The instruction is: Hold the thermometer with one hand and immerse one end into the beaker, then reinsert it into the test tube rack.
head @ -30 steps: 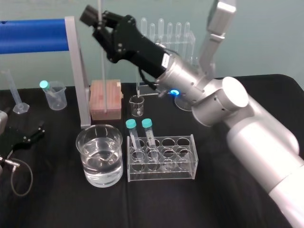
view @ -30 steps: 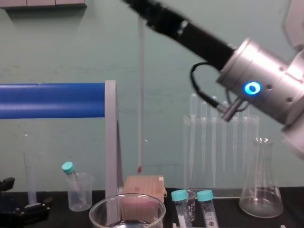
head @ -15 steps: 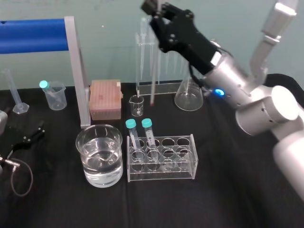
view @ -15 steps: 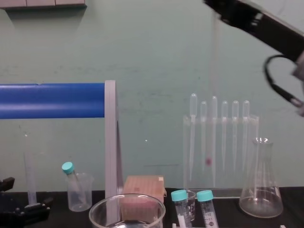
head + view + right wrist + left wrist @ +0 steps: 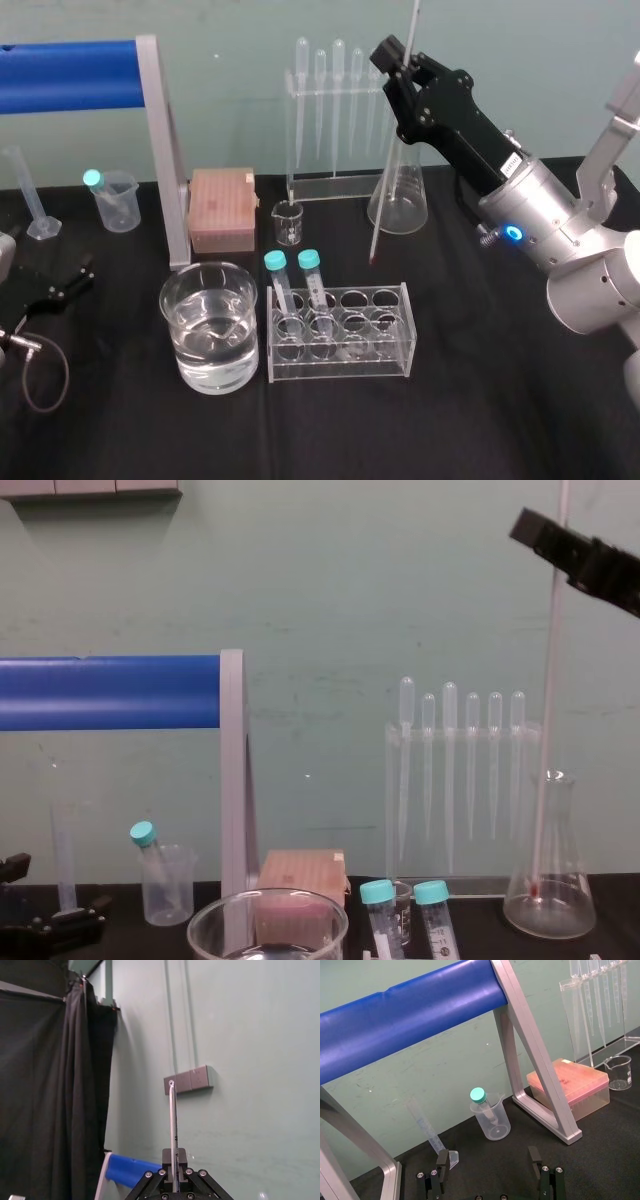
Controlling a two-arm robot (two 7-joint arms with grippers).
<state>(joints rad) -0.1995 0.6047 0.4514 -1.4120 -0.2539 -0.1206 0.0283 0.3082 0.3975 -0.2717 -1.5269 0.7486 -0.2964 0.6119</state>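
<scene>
The thermometer (image 5: 387, 175), a long thin whitish rod, hangs almost upright with its red tip low in front of the conical flask (image 5: 400, 205). My right gripper (image 5: 402, 62) is shut on its upper part, high above the table at the back right. In the chest view the thermometer (image 5: 547, 700) runs down past the right end of the tall clear rack (image 5: 395, 780), which holds several pipettes. The wide glass beaker (image 5: 185, 340) holds water at front left, well away from the rod. On the table at far left my left gripper (image 5: 487, 1160) rests open.
A low rack (image 5: 340, 345) with two teal-capped tubes stands beside the beaker. A small glass beaker (image 5: 288, 222), a pink box (image 5: 222, 208), a plastic beaker (image 5: 115, 200), a graduated cylinder (image 5: 30, 195) and a blue-barred grey frame (image 5: 160, 150) fill the back left.
My right gripper has swung to the right with the thermometer, from above the pink box, past the pipette rack, to in front of the flask. The left arm has stayed still.
</scene>
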